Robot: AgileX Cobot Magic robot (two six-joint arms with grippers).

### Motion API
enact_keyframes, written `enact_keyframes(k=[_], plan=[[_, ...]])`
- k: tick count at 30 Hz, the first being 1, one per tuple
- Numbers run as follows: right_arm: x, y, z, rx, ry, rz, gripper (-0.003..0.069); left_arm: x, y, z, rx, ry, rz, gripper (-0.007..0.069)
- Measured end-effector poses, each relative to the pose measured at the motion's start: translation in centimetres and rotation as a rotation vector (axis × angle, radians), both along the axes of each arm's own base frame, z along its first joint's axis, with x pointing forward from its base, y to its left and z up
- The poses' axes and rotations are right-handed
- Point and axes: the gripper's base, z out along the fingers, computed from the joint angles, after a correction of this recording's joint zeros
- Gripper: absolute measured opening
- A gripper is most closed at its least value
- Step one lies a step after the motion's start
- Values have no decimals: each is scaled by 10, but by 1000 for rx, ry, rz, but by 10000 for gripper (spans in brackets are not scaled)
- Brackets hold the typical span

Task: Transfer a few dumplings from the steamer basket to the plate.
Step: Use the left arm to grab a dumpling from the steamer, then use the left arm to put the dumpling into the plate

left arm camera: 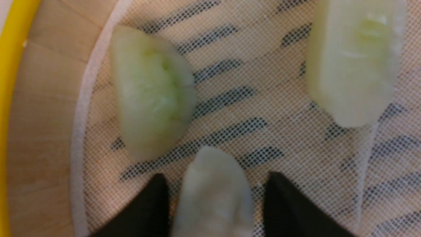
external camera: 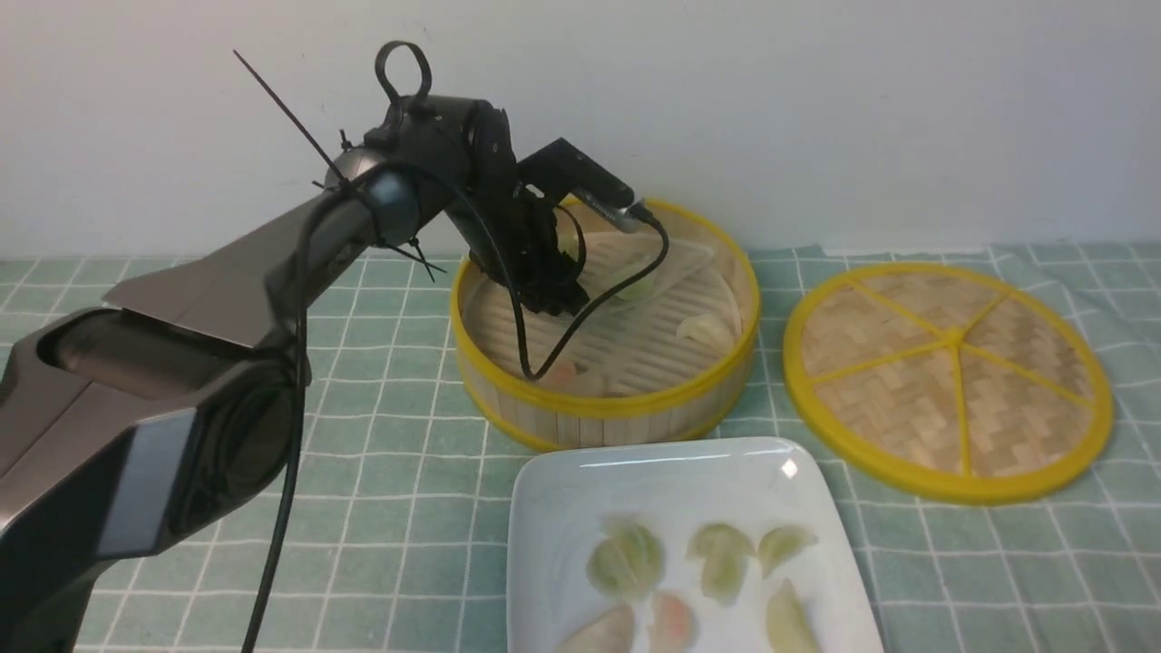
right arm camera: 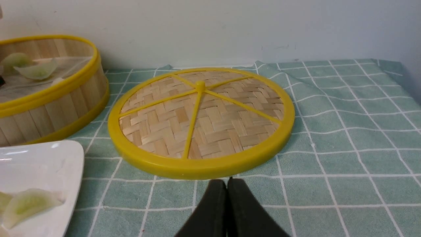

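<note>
Left gripper: released, with its two dark fingers spread and lowered inside the basket, holding nothing.
Between the fingers: a whitish dumpling lies on the mesh liner. A sliver of mesh shows on either side of it, so the pads look just short of contact.
Just ahead of the fingertips: a pale green dumpling lies near the target's far end, on the basket-wall side. Whether the two touch I cannot tell.
Further ahead, to the other side: a paler dumpling lies well apart from the target.
Around the hand: the steamer basket, with its wood wall and yellow rim close along one flank of the gripper.
Step in hand: judged to be the pinch on the whitish dumpling.
Doing it well: close slowly and evenly across the dumpling's belly, only until it holds, as the soft skin would likely squash or tear. Keep the tips off the mesh so the liner is not snagged. Lift straight up so the green neighbour is not dragged, and clear the yellow rim before swinging away.
Back toward the robot: the plate sits just beside the basket and carries several dumplings. The bare strip nearest the basket suits the drop.
Farthest: the woven lid lies on the checked cloth. The right gripper is clenched on nothing, well back from the lid's rim.
</note>
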Motion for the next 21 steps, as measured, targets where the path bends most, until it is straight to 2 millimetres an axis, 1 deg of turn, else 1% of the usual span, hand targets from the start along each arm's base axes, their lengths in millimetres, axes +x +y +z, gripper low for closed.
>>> enact_keyframes(k=[3, 5, 6, 8, 9, 10, 11, 12, 13, 16, 17, 19, 21], plan=[[0, 0, 0, 0, 0, 0, -15, -4, 1, 9, 16, 38, 35, 267], [0, 0, 0, 0, 0, 0, -15, -9, 3, 23, 42, 51, 45, 267], [0, 0, 0, 0, 0, 0, -15, -13, 3, 35, 54, 58, 48, 267], [0, 0, 0, 0, 0, 0, -15, -23, 6, 66, 63, 73, 52, 267], [0, 0, 0, 0, 0, 0, -15, -24, 6, 69, 63, 70, 52, 267], [0, 0, 0, 1, 0, 0, -15, -30, 8, 89, 54, 54, 52, 267], [0, 0, 0, 1, 0, 0, -15, -36, 9, 105, 35, 38, 55, 267], [0, 0, 0, 1, 0, 0, -15, -37, 9, 108, 31, 34, 56, 267], [0, 0, 0, 2, 0, -1, -15, -45, 10, 127, -4, 19, 70, 267], [0, 0, 0, 2, 0, -1, -15, -65, 12, 153, -92, 39, 95, 267], [0, 0, 0, 2, 0, -1, -15, -73, 11, 158, -114, 56, 98, 267], [0, 0, 0, 2, 0, -1, -15, -87, 11, 159, -131, 99, 94, 267], [0, 0, 0, 2, 0, -1, -15, -126, 6, 157, -131, 189, 58, 267]])
